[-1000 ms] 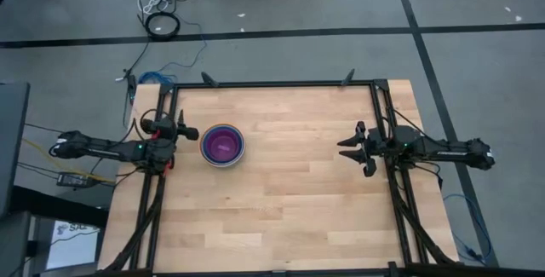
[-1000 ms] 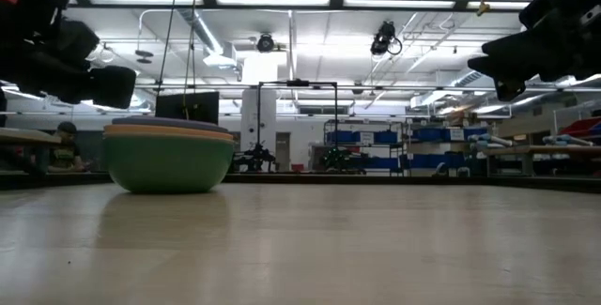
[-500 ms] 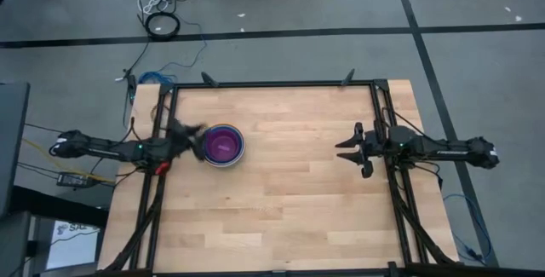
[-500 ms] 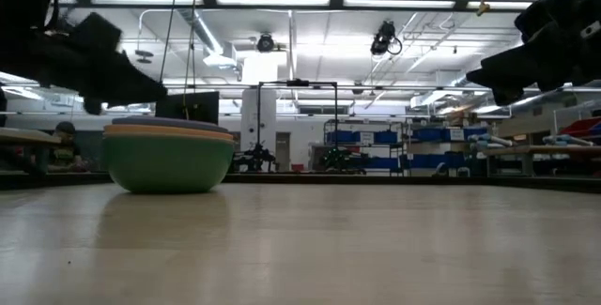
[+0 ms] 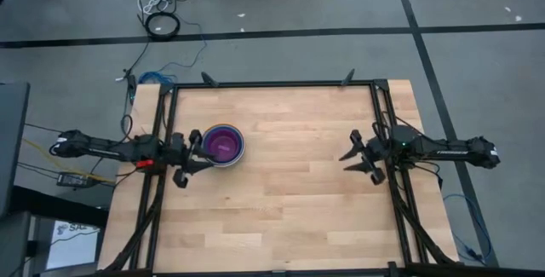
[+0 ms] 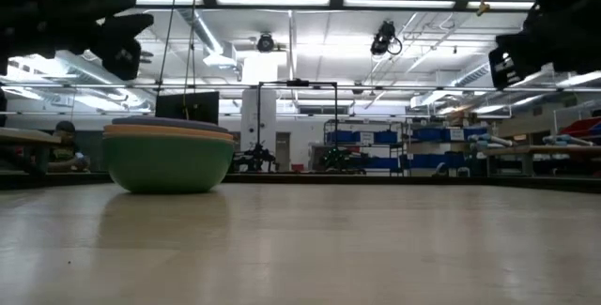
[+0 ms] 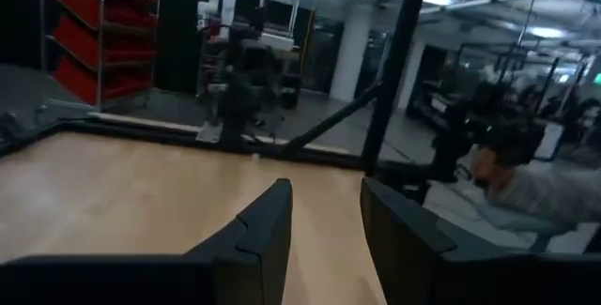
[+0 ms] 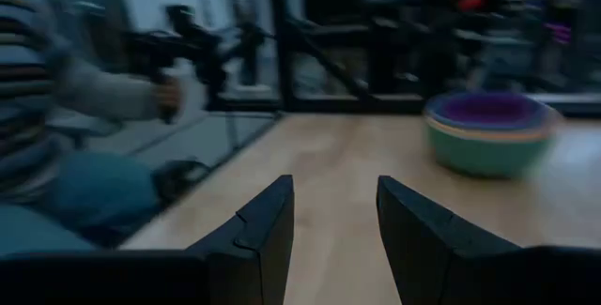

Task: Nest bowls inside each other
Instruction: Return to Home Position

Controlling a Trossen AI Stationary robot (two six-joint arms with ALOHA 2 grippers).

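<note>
Return-home step, by looks: nested bowl stack, purple innermost, complete on table. Left gripper just beside stack, right gripper well apart. Fingers on both parted, empty. Next: fold arms back, clear of stack.

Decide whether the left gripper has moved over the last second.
Yes. In the high view the left gripper has swung from level with the bowl stack toward the picture's bottom.

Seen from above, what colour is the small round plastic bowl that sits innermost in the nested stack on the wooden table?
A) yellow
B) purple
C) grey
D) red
B: from above, the innermost round plastic bowl is purple, and the right wrist view shows the same purple at the top of the stack.
</note>
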